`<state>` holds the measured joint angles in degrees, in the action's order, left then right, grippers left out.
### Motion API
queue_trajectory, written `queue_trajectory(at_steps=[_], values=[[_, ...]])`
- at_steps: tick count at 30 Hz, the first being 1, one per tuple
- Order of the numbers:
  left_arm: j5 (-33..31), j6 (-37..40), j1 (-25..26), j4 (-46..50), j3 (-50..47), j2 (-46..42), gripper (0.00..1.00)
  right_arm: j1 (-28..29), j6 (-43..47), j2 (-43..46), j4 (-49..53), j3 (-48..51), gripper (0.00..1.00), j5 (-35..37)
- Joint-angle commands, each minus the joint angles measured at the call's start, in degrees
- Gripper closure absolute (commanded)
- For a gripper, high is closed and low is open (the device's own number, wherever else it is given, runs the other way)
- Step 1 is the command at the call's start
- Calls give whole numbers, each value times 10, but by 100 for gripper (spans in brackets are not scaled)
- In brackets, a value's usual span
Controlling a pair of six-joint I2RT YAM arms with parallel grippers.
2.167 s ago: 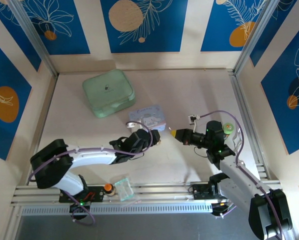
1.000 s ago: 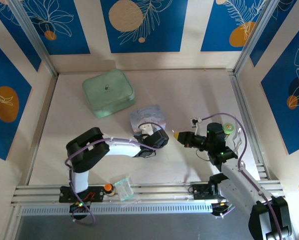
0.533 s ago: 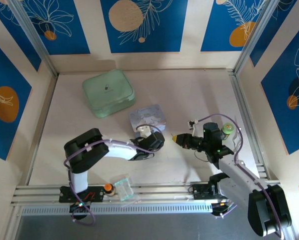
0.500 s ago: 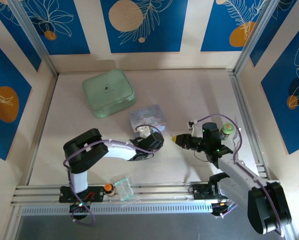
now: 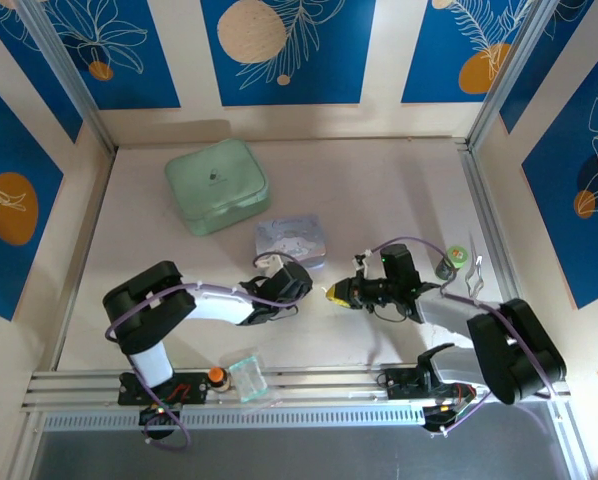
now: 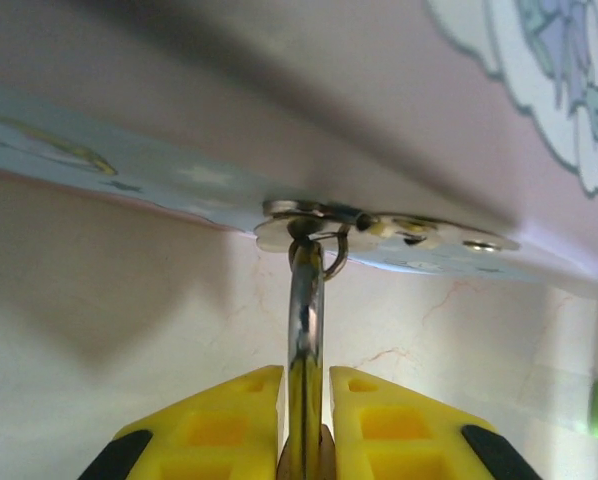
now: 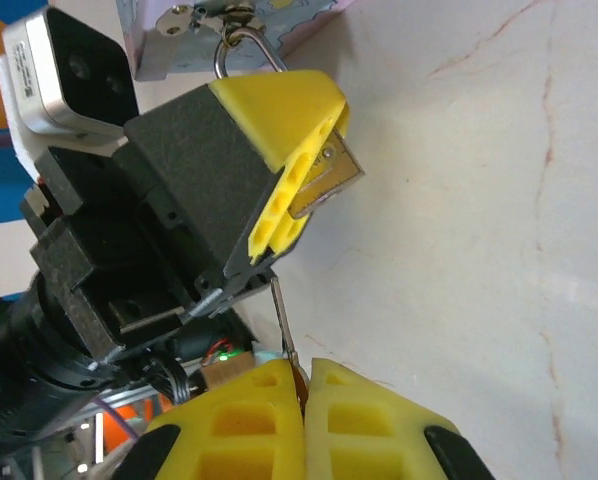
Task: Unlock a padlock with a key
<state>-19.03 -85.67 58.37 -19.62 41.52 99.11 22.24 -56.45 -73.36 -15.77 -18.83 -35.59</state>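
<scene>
Padlock (image 7: 326, 176) is clamped by its brass body in the left pincer (image 6: 305, 388). Its silver shackle (image 6: 305, 300) is hooked through the latch of the tin (image 5: 292, 236) on the worktop (image 7: 459, 220). Right pincer (image 7: 307, 382) is closed on the thin key (image 7: 279, 318), just beside the padlock. The key's tip points at the left pincer's dark housing, not at the brass body. Pushing forward this misaligned would likely bend the key, twist it in its grip, or drag the tin.
</scene>
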Motion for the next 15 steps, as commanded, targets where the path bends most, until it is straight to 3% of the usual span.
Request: queue_trajectory(at_steps=[1,4,9,15], values=[[31,-72,-6,-46,-26,4,99,7,-30,-50,-34,-25,100,-45],[25,-89,-6,-60,-38,0,100,5,-61,-93,-119,-14,100,-67],[14,-109,-8,-35,-45,-21,100,8,-65,-112,-137,-15,100,-65],[23,-136,-7,-70,-48,-3,100,7,-72,-122,-135,-29,100,-77]])
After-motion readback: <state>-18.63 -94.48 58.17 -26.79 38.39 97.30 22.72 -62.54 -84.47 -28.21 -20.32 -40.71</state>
